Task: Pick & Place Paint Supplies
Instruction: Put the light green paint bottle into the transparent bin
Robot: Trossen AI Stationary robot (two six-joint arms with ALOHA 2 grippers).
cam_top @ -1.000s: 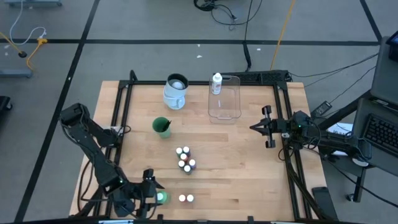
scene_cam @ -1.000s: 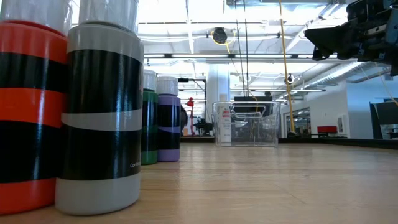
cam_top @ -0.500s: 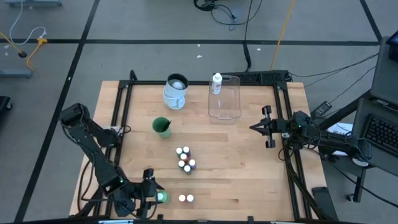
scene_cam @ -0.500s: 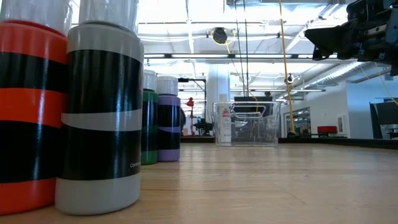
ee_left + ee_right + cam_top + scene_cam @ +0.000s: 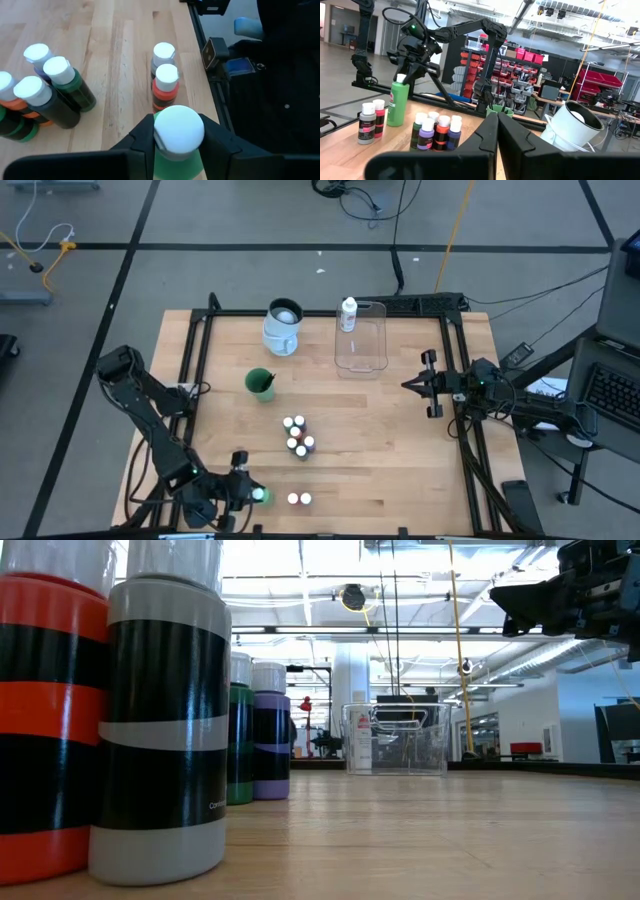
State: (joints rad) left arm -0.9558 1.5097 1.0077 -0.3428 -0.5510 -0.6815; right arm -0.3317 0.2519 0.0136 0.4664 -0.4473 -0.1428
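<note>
left gripper on the green bottle

we see the left gripper [image 5: 177, 142] at the table's [image 5: 400, 440] near-left edge, fingers pressed against both sides of the green bottle [image 5: 178, 136], beside two small bottles [image 5: 164, 75]. the right gripper [image 5: 408, 384] hovers shut, empty, at the right edge.

Bare wood open across table [image 5: 400, 470] from 3 to 6 o'clock of centre. Bottle cluster [image 5: 297, 436] blocks centre. Pair of small bottles [image 5: 299, 500] stands at 6 o'clock, just beside tall green bottle [image 5: 259, 497] at 7. Green cup [image 5: 260, 382] and white pitcher [image 5: 283, 326] crowd 10 to 11 o'clock. Clear tray [image 5: 361, 336] with white bottle [image 5: 348, 314] occupies 12 to 1. Passable lane between tray and cluster.
</note>
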